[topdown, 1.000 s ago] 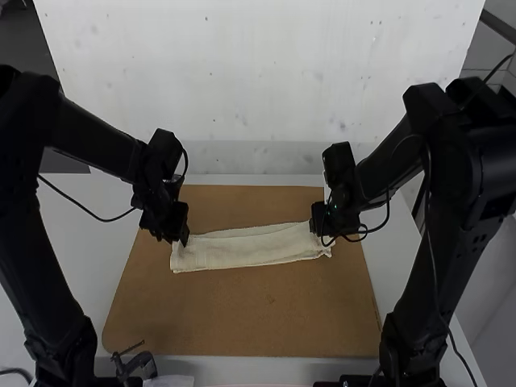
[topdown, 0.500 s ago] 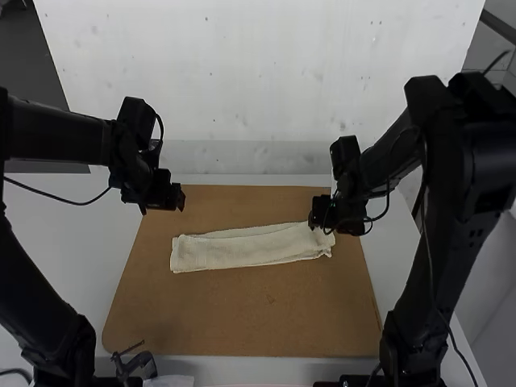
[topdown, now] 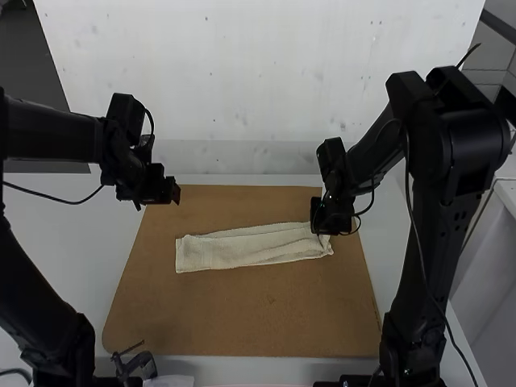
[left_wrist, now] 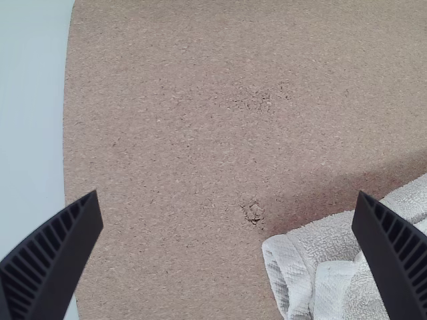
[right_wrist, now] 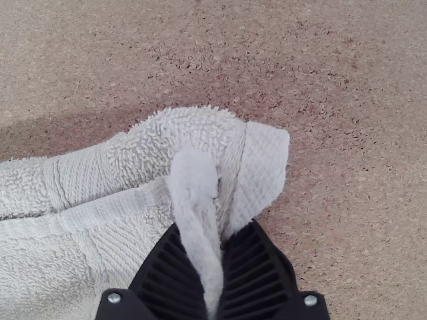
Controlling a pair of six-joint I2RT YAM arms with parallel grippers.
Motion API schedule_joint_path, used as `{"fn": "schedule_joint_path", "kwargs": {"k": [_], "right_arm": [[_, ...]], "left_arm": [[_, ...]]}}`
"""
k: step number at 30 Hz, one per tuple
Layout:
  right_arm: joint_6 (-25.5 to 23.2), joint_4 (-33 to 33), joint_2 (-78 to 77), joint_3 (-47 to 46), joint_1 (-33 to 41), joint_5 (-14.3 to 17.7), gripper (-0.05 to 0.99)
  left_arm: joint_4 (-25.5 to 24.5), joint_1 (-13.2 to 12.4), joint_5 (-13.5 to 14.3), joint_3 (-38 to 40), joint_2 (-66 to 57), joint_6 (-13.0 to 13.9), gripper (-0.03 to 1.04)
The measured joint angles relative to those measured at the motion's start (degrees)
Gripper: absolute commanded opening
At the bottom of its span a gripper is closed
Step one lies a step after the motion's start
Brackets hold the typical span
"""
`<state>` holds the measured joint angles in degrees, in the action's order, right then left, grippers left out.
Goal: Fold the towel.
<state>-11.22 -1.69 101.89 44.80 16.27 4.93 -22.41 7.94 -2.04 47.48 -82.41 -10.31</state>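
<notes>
Folded towel (topdown: 242, 248), in a long strip across the brown board (topdown: 242, 314).
Lies with layered edges showing, rumpled at the right end; held there in the closed fingers of the right gripper (topdown: 319, 229), with a narrow flap of cloth caught between them and a hemmed corner just beside in the right wrist view. Wide fingers on the left gripper (topdown: 172, 195), apart from the towel, near the board's far left corner. Beneath the board, white tabletop (topdown: 81, 250).
</notes>
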Motion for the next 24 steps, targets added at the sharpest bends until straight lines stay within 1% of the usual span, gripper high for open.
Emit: {"fn": "schedule_joint_path", "kwargs": {"k": [3, 5, 11, 13, 15, 19, 24], "right_arm": [[-0.2, -1.1, 0.1, 0.6, -0.3, -0.2, 0.02], [-0.2, -1.3, 0.1, 0.7, -0.7, -0.8, 0.02], [0.9, -2.3, -0.1, 1.0, -4.0, -4.8, 0.02], [2.2, -3.1, -0.5, 0.9, -6.4, -5.4, 0.02], [3.8, -4.6, -1.3, 0.9, -10.2, -5.0, 0.02], [7.5, -5.1, -2.6, 0.9, -17.7, -3.4, 0.02], [12.6, -5.4, -2.7, 1.1, -25.3, -2.9, 0.02]], "left_arm": [[0.4, -0.4, -0.2, 0.0, 0.0, 0.0, 0.96], [0.8, -0.5, -0.2, 0.0, 0.0, 0.0, 0.96], [0.9, -0.5, -0.6, -0.1, 0.0, 0.0, 0.96], [0.9, -0.5, -0.6, -0.1, 0.0, 0.0, 0.96], [0.9, -0.5, -0.6, -0.2, 0.3, 0.0, 0.96], [0.9, -0.4, -0.6, -0.9, 2.3, 0.0, 0.96], [1.3, -0.4, -0.6, -1.6, 2.9, 0.0, 0.96]]}}
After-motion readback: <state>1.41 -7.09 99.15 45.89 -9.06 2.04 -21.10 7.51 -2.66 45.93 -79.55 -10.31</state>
